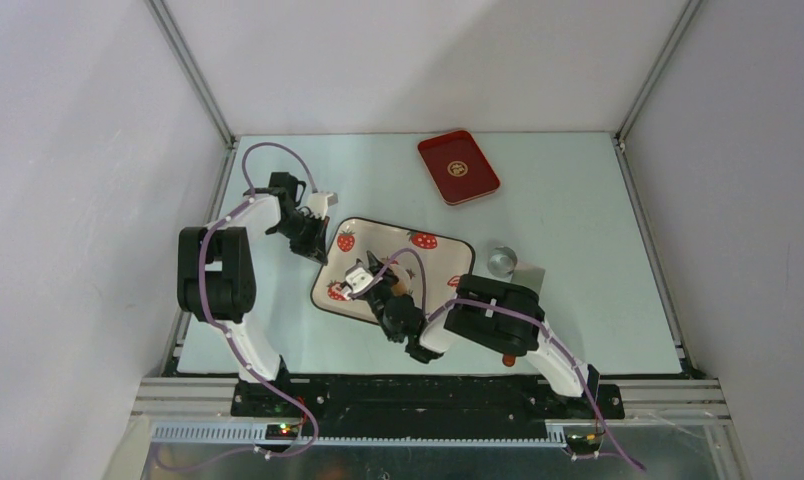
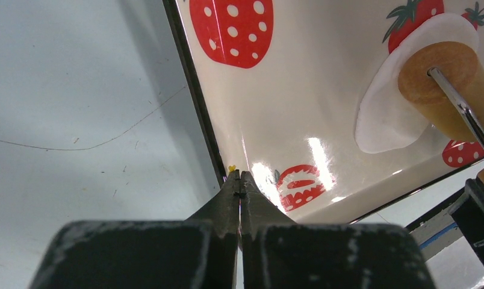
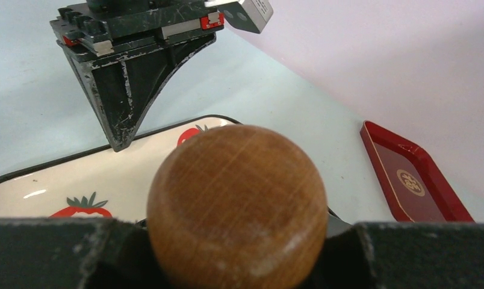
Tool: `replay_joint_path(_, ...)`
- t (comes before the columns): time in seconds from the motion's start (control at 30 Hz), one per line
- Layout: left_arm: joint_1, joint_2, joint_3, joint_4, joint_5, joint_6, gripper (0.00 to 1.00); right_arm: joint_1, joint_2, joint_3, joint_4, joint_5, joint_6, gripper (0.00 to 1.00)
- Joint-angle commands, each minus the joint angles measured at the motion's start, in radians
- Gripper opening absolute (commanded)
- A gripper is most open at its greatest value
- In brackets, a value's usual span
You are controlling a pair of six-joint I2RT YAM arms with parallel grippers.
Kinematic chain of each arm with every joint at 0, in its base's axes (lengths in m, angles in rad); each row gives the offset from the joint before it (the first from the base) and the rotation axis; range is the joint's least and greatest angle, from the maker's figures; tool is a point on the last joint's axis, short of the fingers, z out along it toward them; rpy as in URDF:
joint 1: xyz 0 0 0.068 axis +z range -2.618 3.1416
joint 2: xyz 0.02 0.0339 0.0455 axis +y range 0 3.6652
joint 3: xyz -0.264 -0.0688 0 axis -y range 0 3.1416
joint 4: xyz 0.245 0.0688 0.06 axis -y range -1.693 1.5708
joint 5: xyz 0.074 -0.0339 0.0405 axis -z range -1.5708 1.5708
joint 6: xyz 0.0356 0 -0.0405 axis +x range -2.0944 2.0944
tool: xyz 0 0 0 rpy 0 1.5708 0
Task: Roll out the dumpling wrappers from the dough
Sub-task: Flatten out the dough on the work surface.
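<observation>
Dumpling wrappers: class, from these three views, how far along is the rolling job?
Done: one thin white wrapper lies flattened on the strawberry tray. In hand: the right gripper grips the wooden roller, which lies over that wrapper, while the shut left gripper rests at the tray's rim. Left: finishing this one; no other dough lump shows in these views.

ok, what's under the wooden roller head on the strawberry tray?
A flattened white dumpling wrapper, lying on the strawberry tray. The wooden roller covers part of it; that stretch is unseen.
</observation>
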Motion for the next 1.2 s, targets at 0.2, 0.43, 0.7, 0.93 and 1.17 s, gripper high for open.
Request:
replay_joint_path(0.2,0.005,-0.005,-0.003,-0.009,0.018,-0.008,0.00,0.046,0.034,-0.039,-0.054,-0.052,0.071,0.00)
replay_joint_path(0.43,0.005,-0.006,-0.003,-0.008,0.019,-0.009,0.00,0.057,0.033,-0.046,-0.046,-0.070,0.058,0.00)
replay_joint_path(0.7,0.005,-0.009,-0.003,-0.008,0.020,-0.008,0.00,0.070,0.032,-0.051,-0.038,-0.092,0.041,0.00)
replay_joint_path(0.93,0.005,-0.012,-0.003,-0.009,0.020,-0.011,0.00,0.080,0.024,-0.060,-0.036,-0.111,0.030,0.00)
replay_joint_path(1.17,0.005,-0.014,-0.003,-0.007,0.017,-0.012,0.00,0.091,0.016,-0.070,-0.033,-0.132,0.020,0.00)
